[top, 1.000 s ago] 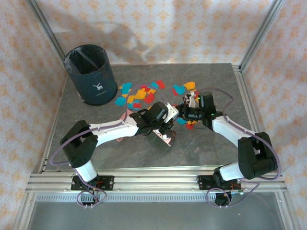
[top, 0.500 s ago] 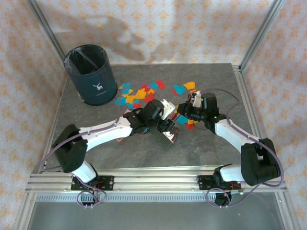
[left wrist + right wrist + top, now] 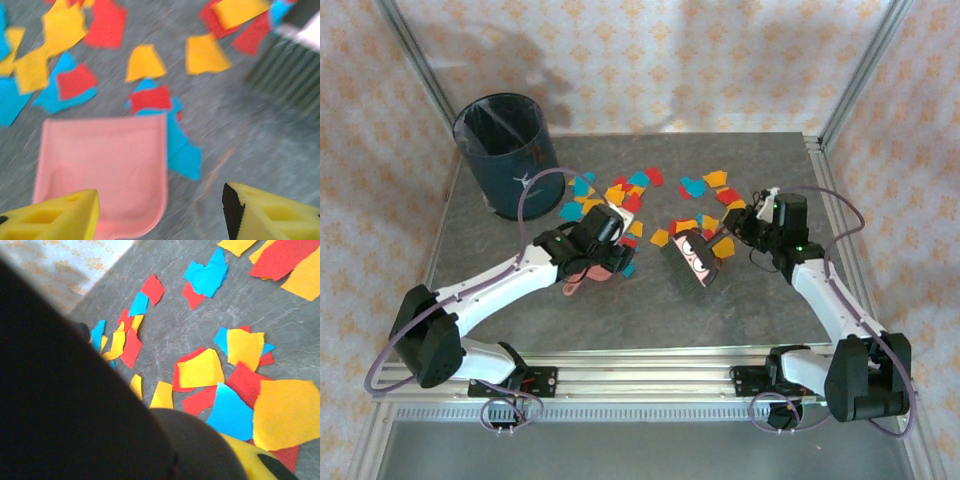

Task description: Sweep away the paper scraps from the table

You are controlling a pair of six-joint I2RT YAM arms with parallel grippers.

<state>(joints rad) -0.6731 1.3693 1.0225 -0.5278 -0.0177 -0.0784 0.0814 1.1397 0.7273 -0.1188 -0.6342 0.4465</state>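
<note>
Here, small red, yellow-orange and teal paper scraps [image 3: 620,195] lay strewn across the far middle of the dark grey stone-patterned tabletop [image 3: 740,310]. The left fingers [image 3: 55,217] stood apart over the near end of a flat pink plastic dustpan [image 3: 105,170] lying at the scraps' edge. The right fingers [image 3: 247,462] were clamped on a dark brush [image 3: 688,260] resting among the scraps.

Peach walls [image 3: 720,70] with a small orange flower print close in the back and both sides. Silver metal posts slant up at the upper left [image 3: 415,60] and upper right [image 3: 865,70]. A soft grey shadow [image 3: 515,50] lies on the back wall at the upper left. The dark grey stone-look table [image 3: 650,320] fills the middle, with ribbed silver rails [image 3: 650,380] along its lower edge. Below them runs a plain grey floor [image 3: 640,450]. The light is even and bright.
</note>
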